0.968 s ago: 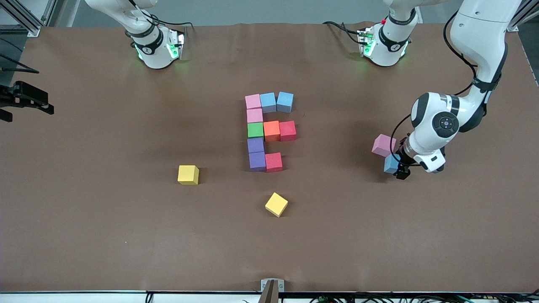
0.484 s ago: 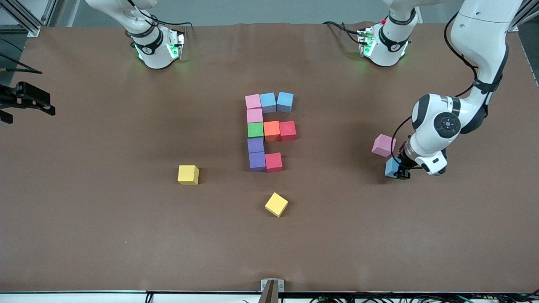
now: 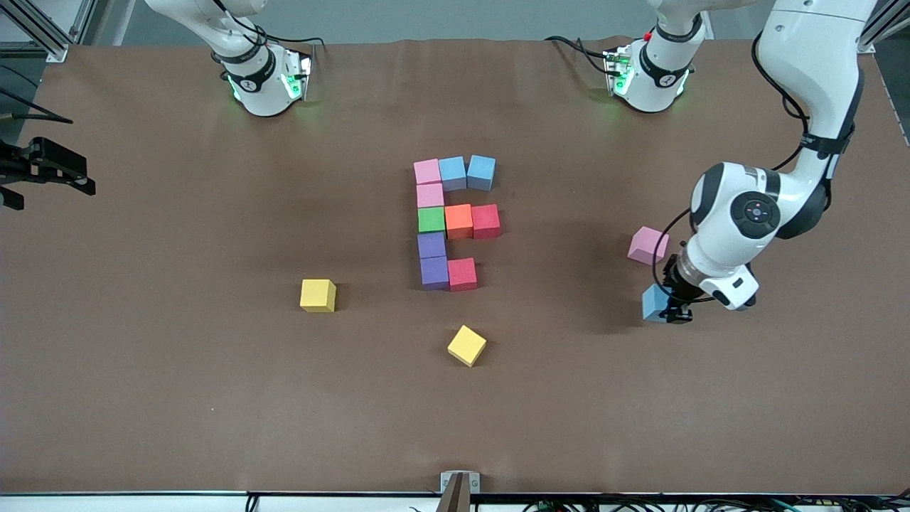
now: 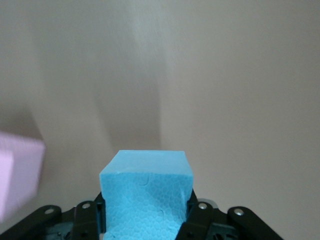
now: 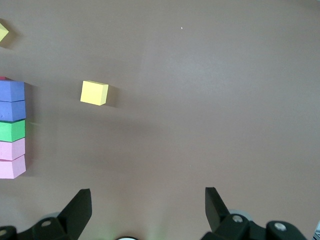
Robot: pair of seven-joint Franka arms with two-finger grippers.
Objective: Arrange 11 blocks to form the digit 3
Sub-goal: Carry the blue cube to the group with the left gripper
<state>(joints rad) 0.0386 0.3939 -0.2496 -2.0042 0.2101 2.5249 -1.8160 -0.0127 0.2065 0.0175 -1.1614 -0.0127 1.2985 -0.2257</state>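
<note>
A brown table (image 3: 178, 398) is lying under my arms. Ten blocks are sitting together at its middle as an unfinished digit 3 (image 3: 455, 222). Two yellow cubes are lying nearer the front camera, one (image 3: 318, 295) toward my right arm's end, one (image 3: 467, 345) just below the figure. A loose pink block (image 3: 648, 245) is resting toward my left arm's end.

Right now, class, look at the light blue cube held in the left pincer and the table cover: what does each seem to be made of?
The light blue cube, shut in the left pincer, looks like matte foam: its face is pebbled and dull, without shine. The table cover looks like brown paper or thin matte sheet, with faint creases near the robots' bases; which one cannot be told.
</note>
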